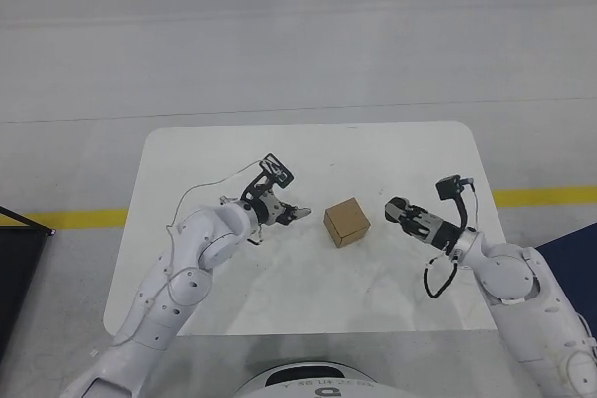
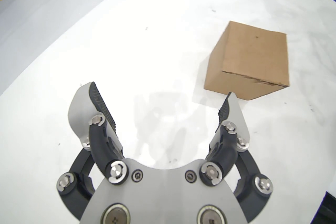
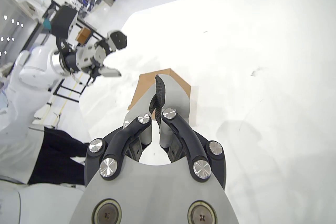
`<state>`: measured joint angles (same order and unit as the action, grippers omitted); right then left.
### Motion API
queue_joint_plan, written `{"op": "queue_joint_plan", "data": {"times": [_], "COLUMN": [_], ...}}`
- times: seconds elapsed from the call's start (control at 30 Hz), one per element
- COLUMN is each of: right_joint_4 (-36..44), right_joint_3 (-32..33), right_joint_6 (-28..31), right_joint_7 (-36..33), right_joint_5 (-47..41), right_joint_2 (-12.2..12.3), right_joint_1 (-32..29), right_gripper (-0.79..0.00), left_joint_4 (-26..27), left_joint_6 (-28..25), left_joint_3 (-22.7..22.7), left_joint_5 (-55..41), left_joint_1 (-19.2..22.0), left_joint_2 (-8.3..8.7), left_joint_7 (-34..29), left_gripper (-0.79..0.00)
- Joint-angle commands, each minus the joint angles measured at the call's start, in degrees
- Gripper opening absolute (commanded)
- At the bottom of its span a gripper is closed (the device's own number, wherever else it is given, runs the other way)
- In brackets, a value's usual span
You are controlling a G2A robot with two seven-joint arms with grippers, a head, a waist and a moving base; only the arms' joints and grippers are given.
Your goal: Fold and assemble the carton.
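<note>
A small brown carton (image 1: 346, 221) stands closed as a cube near the middle of the white table (image 1: 229, 159). My left gripper (image 1: 298, 212) hovers a short way to its left, open, with nothing between its fingers. In the left wrist view the carton (image 2: 249, 59) lies just beyond that gripper (image 2: 161, 89), apart from it. My right gripper (image 1: 394, 211) is on the carton's right side, shut and holding nothing. The right wrist view shows its gripper (image 3: 157, 78) pressed together in front of the carton (image 3: 143, 89), with the left gripper (image 3: 111, 72) farther off.
Bare table surface surrounds the carton on all sides. The table's near edge (image 1: 308, 333) runs beneath both arms. A yellow floor line (image 1: 552, 195) passes behind the table, and a blue panel (image 1: 587, 244) sits at the far right.
</note>
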<state>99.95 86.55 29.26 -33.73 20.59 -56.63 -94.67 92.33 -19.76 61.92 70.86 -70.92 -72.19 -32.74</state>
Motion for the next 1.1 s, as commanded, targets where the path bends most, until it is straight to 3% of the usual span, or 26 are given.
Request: {"op": "queue_joint_plan", "data": {"times": [0.0,0.27,0.47,0.73,0.93,1.07], "right_joint_4": [0.27,-0.53,-0.69,-2.89,-3.11,-2.68], "right_joint_3": [-0.63,-3.19,-3.64,-5.8,-5.08,-6.25], "right_joint_6": [0.3,1.71,1.61,-2.77,-3.75,-3.99], "right_joint_7": [-1.86,-6.97,-8.23,-7.61,-7.72,-8.47], "right_joint_5": [0.99,2.07,2.89,5.59,5.74,6.01], "right_joint_2": [0.09,0.33,0.55,0.36,0.56,0.5], "right_joint_1": [0.01,0.44,0.23,2.77,3.26,4.32], "right_gripper": [-0.785,-0.785,-0.785,-0.785,-0.785,-0.785], "left_joint_4": [-0.89,-10.51,-14.29,-11.37,-7.83,-5.24], "left_joint_6": [2.49,3.62,4.36,-4.03,-12.32,-13.83], "left_joint_3": [-0.74,-11.73,-14.66,-13.31,-9.49,-6.1], "left_joint_5": [0.93,1.33,1.22,2.05,1.97,2.39], "left_joint_1": [1.3,10.67,13.73,10.93,7.14,4.24], "left_joint_2": [-0.28,-3.45,-4.78,-3.59,-1.74,-0.51], "left_joint_7": [-0.61,-1.98,-2.07,-1.62,0.87,1.05], "left_gripper": [0.0,0.0,0.0,0.0,0.0,0.0]}}
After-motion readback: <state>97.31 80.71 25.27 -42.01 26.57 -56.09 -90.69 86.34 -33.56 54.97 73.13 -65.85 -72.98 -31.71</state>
